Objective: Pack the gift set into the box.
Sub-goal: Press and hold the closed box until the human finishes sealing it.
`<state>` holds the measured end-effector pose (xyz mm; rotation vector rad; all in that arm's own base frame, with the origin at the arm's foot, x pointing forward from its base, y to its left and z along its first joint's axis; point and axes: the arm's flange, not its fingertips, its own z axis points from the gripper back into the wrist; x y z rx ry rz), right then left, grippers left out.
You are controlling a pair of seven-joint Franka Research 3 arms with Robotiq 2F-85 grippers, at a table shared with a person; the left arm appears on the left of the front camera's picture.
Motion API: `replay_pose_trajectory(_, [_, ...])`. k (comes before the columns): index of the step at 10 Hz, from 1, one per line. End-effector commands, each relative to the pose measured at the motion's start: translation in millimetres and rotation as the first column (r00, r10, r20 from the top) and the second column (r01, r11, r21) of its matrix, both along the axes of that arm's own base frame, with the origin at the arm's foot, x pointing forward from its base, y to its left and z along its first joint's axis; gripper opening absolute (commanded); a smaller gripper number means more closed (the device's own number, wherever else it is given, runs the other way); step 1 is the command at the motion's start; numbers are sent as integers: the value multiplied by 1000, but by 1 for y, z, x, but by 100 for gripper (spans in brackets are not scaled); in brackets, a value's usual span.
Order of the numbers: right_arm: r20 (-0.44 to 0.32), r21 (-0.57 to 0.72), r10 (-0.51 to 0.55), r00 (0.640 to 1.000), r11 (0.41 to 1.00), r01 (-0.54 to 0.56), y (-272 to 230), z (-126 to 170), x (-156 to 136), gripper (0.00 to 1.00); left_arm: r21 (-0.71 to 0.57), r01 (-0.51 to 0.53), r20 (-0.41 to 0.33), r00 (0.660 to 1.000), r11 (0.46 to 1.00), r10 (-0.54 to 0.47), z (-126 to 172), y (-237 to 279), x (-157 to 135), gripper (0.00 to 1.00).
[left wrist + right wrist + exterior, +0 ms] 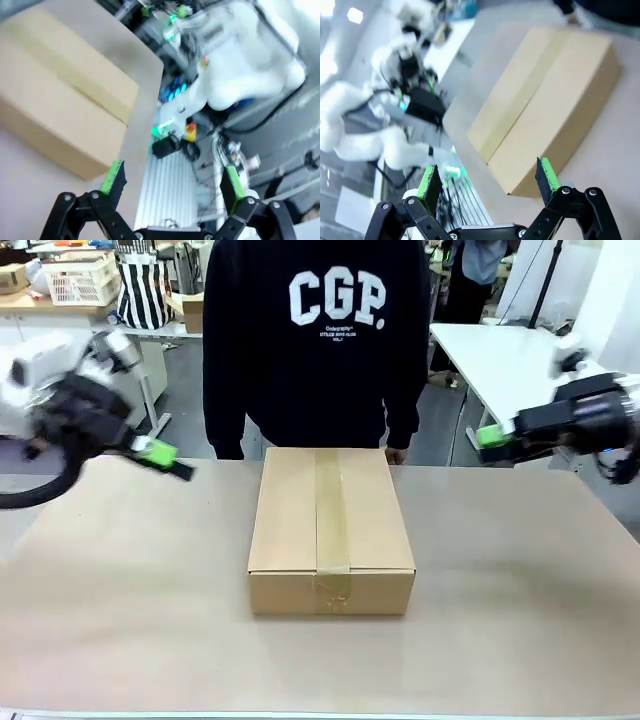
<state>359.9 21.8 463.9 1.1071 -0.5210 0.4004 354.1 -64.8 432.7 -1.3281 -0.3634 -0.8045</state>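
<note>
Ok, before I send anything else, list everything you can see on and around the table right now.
box: one, brown cardboard, flaps closed and taped along the top seam, middle of the table.
table: one, light tan top, bare around the box.
person: one, dark sweatshirt with white lettering, standing at the far edge behind the box; a hand rests at the edge by the box's far corner.
left gripper: one, black with green pads, raised over the table's left side, open.
right gripper: one, black with green pads, raised at the right side, open.
</note>
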Motion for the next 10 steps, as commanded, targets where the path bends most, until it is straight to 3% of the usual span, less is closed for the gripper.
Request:
replay_pose_trajectory(1, [-2,75,-142,990,987,141,-47,-6,-39,100,-108,-258,-137,960,960,243,-15,54,-48,100])
replay_pose_trajectory(2, [64,102,-176,982,980,169,-63,-13,-44,100,-151,-356,-83,934,922,347,-18,74,-64,100])
replay_pose_trajectory(3, [7,39,-87,996,995,86,-38,7,-3,100,-41,-114,-79,991,993,110,-18,37,-22,100])
replay_pose_trajectory(10, [7,39,-87,996,995,86,-38,7,-3,100,-41,-114,-79,991,993,110,-18,37,-22,100])
